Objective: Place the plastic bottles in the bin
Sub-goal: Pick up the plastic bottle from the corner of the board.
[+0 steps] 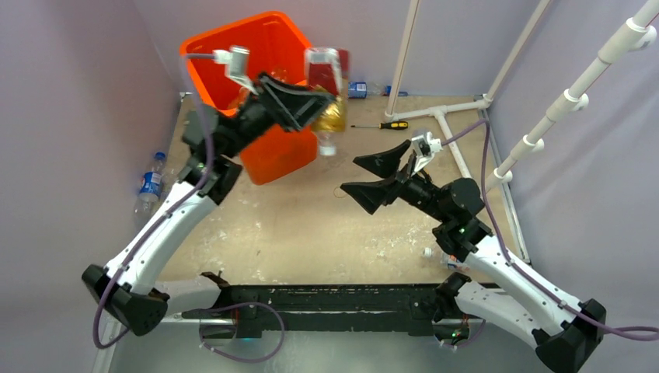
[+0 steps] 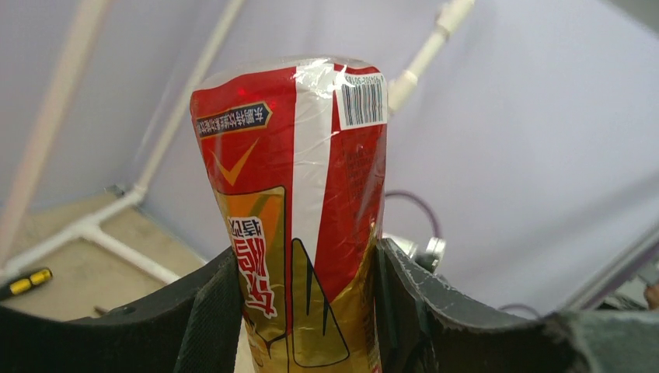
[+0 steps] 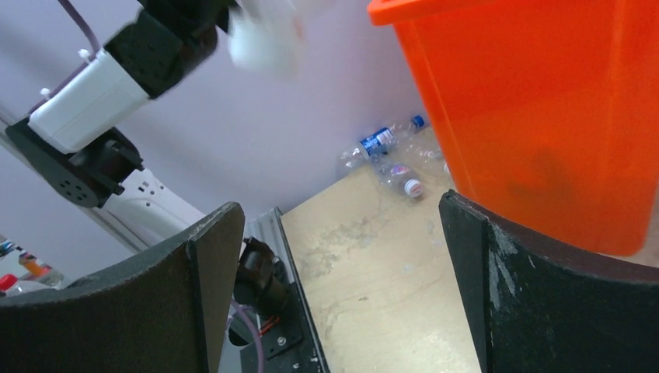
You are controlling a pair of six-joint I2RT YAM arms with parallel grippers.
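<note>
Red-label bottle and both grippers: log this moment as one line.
left gripper: shut on red-label bottle | red-label bottle: raised beside bin, not yet in | right gripper: open, empty

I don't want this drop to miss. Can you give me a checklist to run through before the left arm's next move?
1. Grip: left pincer clamps the red-labelled bottle on both sides: ok.
2. Bottle over the bin opening: in the top view it hangs by the right rim: cannot tell.
3. Other arm clear: right pincer open, empty, apart from the bin: ok.
4. Tools clear: screwdriver lies apart from the bin: ok.
5. All bottles binned: a blue-labelled bottle lies outside it at far left: not ok.
</note>
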